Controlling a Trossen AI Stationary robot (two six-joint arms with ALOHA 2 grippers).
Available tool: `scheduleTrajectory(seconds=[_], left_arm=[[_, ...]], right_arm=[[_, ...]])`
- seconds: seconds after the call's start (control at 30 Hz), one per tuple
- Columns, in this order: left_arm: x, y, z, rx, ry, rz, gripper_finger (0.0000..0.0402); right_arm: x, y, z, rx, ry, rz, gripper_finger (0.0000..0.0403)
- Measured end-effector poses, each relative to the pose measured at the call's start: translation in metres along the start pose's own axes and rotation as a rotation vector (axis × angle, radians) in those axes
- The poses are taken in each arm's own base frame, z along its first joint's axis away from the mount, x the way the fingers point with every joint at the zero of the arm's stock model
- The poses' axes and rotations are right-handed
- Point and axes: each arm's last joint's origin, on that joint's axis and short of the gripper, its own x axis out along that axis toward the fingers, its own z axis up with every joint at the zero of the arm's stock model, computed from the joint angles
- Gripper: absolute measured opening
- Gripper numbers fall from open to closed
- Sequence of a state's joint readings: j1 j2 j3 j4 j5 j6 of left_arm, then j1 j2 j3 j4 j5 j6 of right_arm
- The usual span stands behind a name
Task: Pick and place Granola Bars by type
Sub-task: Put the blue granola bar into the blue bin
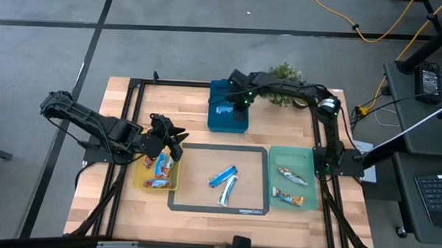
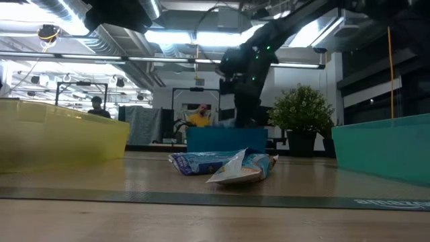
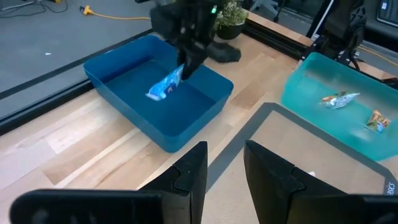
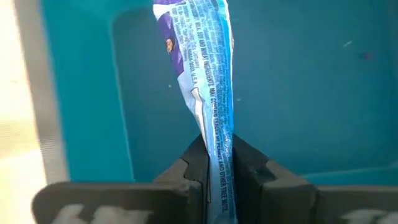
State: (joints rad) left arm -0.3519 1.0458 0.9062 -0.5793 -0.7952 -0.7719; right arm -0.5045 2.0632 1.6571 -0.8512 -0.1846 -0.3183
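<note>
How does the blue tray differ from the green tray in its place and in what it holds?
The blue tray sits at the table's far edge; the green tray sits at the right, beside the dark mat. Over the blue tray the right gripper holds a blue-and-white bar; the green tray holds two silvery bars lying loose. Both are open rectangular trays.

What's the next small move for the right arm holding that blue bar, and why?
Probably open the right gripper. It is shut on a blue bar that hangs over the blue tray, whose floor looks bare, so letting go should drop it inside.
</note>
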Motion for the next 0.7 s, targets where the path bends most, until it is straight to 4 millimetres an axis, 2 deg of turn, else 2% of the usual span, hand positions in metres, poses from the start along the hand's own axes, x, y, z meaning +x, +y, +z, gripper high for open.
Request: scheduleTrajectory(seconds=[0.23, 0.7], left_arm=[[0.000, 0.000, 0.000, -0.003, -0.001, -0.003, 0.0098], [0.000, 0.000, 0.000, -0.002, 0.001, -0.004, 0.0098]], right_arm=[[0.021, -0.004, -0.002, 0.020, 0.075, 0.018, 0.0051], [0.026, -0.004, -0.002, 0.039, 0.066, 0.050, 0.0052]])
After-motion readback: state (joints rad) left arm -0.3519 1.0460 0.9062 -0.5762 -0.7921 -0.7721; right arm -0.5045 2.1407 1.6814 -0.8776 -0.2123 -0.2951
